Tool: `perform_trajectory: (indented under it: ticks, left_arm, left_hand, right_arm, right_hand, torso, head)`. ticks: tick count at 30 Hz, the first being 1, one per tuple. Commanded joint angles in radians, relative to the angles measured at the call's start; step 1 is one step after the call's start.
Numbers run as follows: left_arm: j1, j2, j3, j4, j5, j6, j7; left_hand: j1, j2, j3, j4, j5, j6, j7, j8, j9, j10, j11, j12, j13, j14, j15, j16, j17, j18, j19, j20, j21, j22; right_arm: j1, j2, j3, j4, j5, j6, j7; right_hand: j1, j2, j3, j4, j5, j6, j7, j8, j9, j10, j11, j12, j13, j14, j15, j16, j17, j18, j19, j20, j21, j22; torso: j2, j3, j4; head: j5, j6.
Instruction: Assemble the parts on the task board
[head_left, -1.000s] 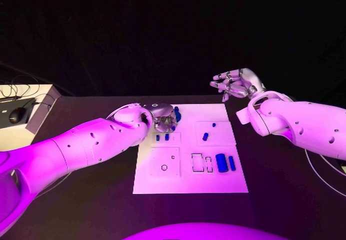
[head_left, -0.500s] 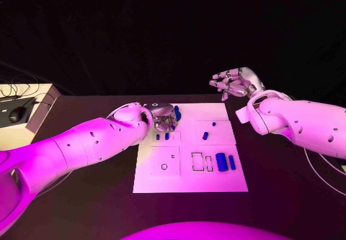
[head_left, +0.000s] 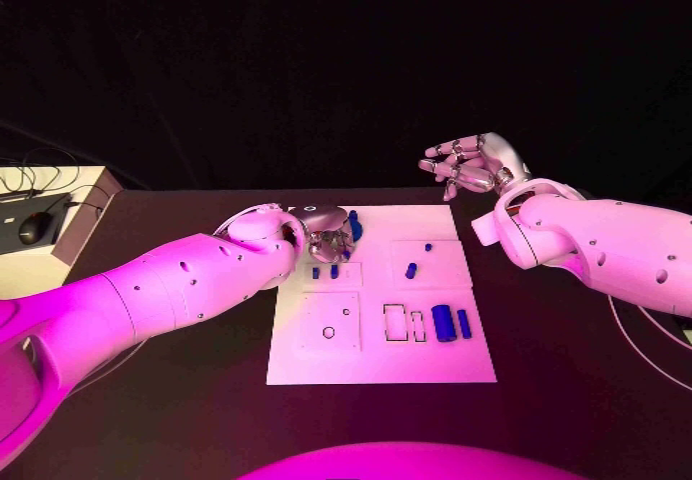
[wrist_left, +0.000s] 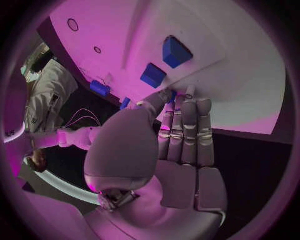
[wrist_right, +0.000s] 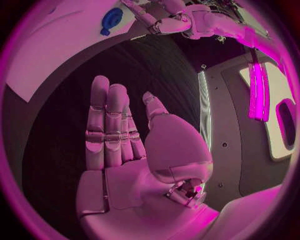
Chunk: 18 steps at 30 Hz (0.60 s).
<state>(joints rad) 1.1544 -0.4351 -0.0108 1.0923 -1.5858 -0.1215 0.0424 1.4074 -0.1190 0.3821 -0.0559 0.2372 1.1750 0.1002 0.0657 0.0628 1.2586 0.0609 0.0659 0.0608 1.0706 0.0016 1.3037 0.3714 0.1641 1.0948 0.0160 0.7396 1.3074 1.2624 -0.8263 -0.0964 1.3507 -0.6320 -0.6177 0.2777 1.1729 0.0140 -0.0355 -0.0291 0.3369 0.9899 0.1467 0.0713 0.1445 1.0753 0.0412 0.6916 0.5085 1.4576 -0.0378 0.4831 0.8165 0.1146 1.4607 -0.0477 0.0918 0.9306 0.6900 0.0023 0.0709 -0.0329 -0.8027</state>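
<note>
1. Task board (head_left: 378, 360), the white plate, lies flat in the middle of the black table (head_left: 173, 420), within reach of both arms. Its near end holds outlined recesses, and beside them two blue parts (head_left: 451, 324) sit side by side, apparently waiting for their slots.
2. Further up the board a small blue peg (head_left: 411, 270) stands in its square, with a pair of short blue pegs (head_left: 325, 271) to its left, just below the left hand.
3. Left hand (head_left: 330, 236) is down at the board's far left corner, fingers pressed together and extended, thumb drawn toward their tips over a dark blue part (head_left: 353, 226). I cannot tell whether it actually pinches that piece; the pose looks like fine work on a seated part.
4. Right hand (head_left: 467, 165) hangs raised beyond the board's far right corner, well apart from it, holding nothing, fingers loosely curled. It looks parked to keep clear.
5. Against the picture from a second ago, the right hand has stayed where it was, and the left hand and the parts lie as they did.
</note>
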Motion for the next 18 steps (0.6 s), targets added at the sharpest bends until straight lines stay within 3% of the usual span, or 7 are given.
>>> perform_trajectory:
  ticks: [1, 14, 18]
  left_arm:
    - [-0.001, 0.0, 0.0, 0.0, 0.007, 0.005, 0.009]
    - [-0.001, -0.021, 0.004, 0.025, 0.047, -0.062, 0.019]
    - [-0.001, -0.039, 0.017, 0.051, 0.076, -0.064, 0.018]
  left_hand:
    - [0.001, 0.017, 0.0, -0.008, -0.005, 0.011, 0.001, -0.003, 0.002, 0.012, 0.0, -0.006, 0.001, 0.011, 0.001, -0.005, 0.001, 0.002, 0.0, -0.011, 0.009, 0.016]
    - [-0.012, 0.014, 0.004, -0.015, -0.005, 0.003, 0.005, -0.004, 0.001, 0.002, 0.004, -0.006, 0.001, 0.019, 0.001, -0.014, 0.005, 0.011, 0.0, -0.003, 0.017, 0.013]
    - [-0.013, 0.011, 0.003, -0.013, -0.005, 0.002, 0.006, -0.004, 0.001, 0.002, 0.004, -0.007, 0.001, 0.02, 0.002, -0.015, 0.005, 0.013, 0.0, -0.001, 0.017, 0.012]
  right_arm:
    - [0.001, 0.0, 0.001, 0.0, -0.002, -0.003, 0.011]
    - [0.001, 0.0, 0.001, 0.0, -0.002, -0.007, 0.014]
    - [0.001, 0.001, 0.001, -0.002, -0.003, -0.015, 0.017]
  right_hand:
    - [0.007, 0.004, 0.001, -0.005, 0.006, -0.001, 0.003, 0.002, 0.001, -0.005, -0.002, 0.005, -0.001, 0.012, -0.001, -0.006, 0.001, -0.003, 0.01, -0.003, 0.005, -0.001]
    - [0.007, 0.006, 0.003, -0.008, 0.015, 0.001, 0.003, 0.002, 0.0, -0.004, -0.003, 0.007, -0.002, 0.016, -0.002, -0.008, 0.003, -0.003, 0.012, -0.005, 0.009, -0.002]
    - [0.007, 0.005, 0.004, -0.01, 0.037, 0.001, 0.003, 0.001, 0.0, -0.004, -0.003, 0.006, -0.003, 0.015, -0.002, -0.009, 0.004, -0.003, 0.01, -0.005, 0.01, -0.002]
  torso:
    - [0.0, -0.0002, -0.0004]
    - [0.0, -0.0013, -0.0014]
    - [-0.002, -0.0014, 0.0]
  head:
    - [0.0, 0.003]
    - [-0.002, 0.005]
    - [-0.006, 0.007]
